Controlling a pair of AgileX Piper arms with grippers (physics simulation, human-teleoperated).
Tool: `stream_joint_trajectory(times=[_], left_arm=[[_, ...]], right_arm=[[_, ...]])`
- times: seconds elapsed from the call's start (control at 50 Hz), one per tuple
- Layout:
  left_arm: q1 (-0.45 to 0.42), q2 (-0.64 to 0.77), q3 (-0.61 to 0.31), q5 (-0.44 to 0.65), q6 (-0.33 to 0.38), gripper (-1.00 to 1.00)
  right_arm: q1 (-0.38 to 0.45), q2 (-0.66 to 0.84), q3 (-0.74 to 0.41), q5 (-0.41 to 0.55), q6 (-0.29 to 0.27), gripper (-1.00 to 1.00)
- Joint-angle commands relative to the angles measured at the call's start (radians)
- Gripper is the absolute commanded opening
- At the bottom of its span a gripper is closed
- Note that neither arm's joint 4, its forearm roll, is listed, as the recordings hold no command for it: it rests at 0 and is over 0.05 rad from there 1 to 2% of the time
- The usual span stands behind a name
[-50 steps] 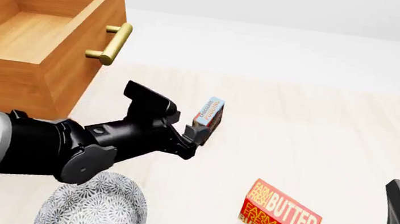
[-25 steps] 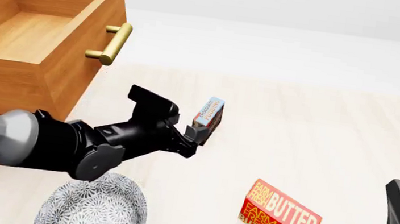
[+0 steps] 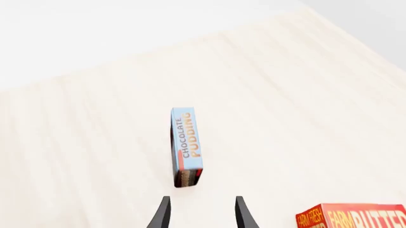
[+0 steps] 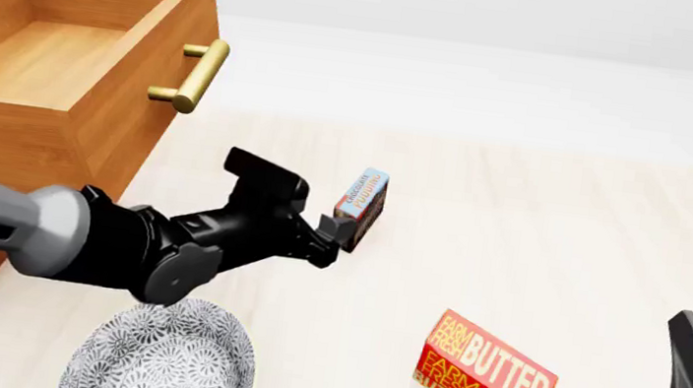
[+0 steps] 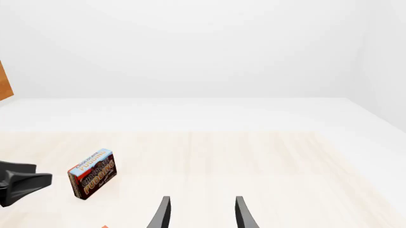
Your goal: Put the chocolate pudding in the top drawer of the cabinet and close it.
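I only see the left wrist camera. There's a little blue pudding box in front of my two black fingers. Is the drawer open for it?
Observer: Yes. The top drawer of the medium-brown wooden cabinet is pulled out.
Child: Where's my other arm?
Observer: The right end effector is open, low on the front view's right, apart from the pudding.
Child: Anything I can't see on the table?
Observer: A round grey patterned plate lies near the left arm, on the camera's side of it.
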Motion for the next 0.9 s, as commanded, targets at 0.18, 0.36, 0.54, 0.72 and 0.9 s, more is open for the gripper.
stream_joint_trajectory(times=[0.18, 0.36, 0.54, 0.72, 0.9], left_arm=[[0.002, 0.038, -0.059, 0.029, 0.026, 1.0], [0.004, 0.051, -0.076, 0.034, 0.031, 1.0], [0.013, 0.078, -0.093, 0.032, 0.036, 1.0], [0.015, 0.099, -0.112, 0.032, 0.03, 1.0], [0.02, 0.119, -0.133, 0.033, 0.033, 1.0]], right_arm=[[0.0, 0.0, 0.0, 0.0, 0.0, 1.0], [0.0, 0.0, 0.0, 0.0, 0.0, 1.0], [0.0, 0.0, 0.0, 0.0, 0.0, 1.0], [0.0, 0.0, 0.0, 0.0, 0.0, 1.0], [0.0, 0.0, 0.0, 0.0, 0.0, 1.0]])
